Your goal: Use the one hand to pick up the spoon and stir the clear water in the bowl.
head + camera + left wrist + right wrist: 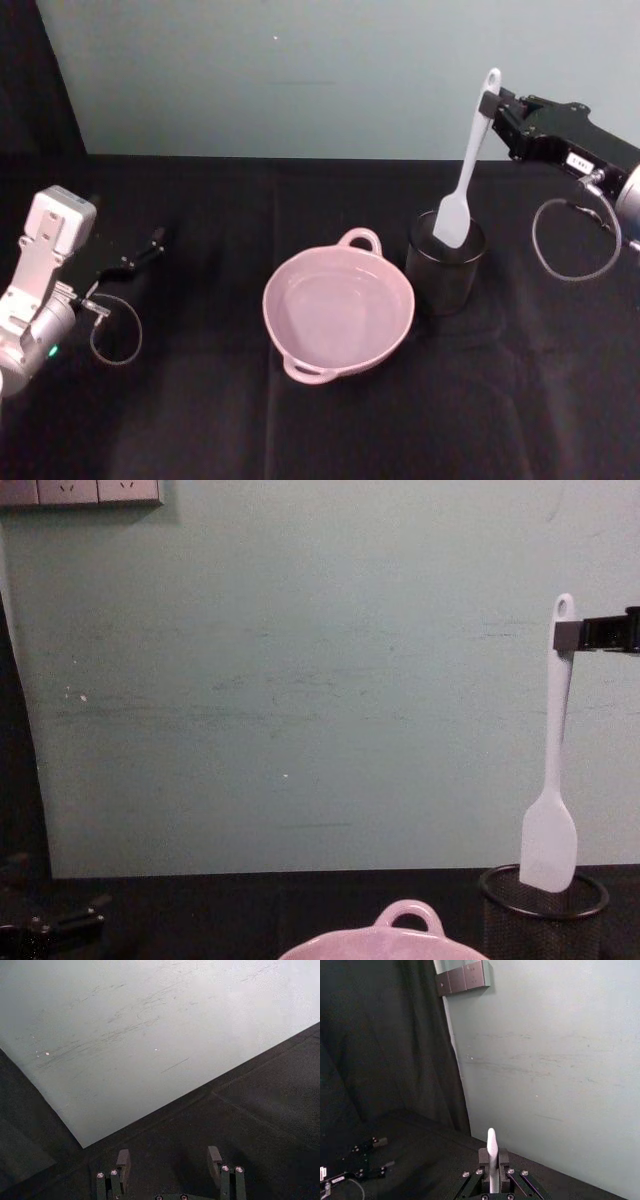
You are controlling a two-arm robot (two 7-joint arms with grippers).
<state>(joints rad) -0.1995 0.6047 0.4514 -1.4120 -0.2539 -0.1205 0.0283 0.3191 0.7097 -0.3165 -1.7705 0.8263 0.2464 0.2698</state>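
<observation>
Table [200, 420]: one bowl [272, 300], one cup [445, 282]; right hand [498, 106] grips one spoon [466, 172]; left hand [169, 1159] wide.

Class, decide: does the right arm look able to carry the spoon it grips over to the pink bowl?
Probably yes. The right claw is shut on the spoon near its handle tip, with the spoon's head at the mesh cup rim. The bowl sits beside the cup, nothing between.
</observation>
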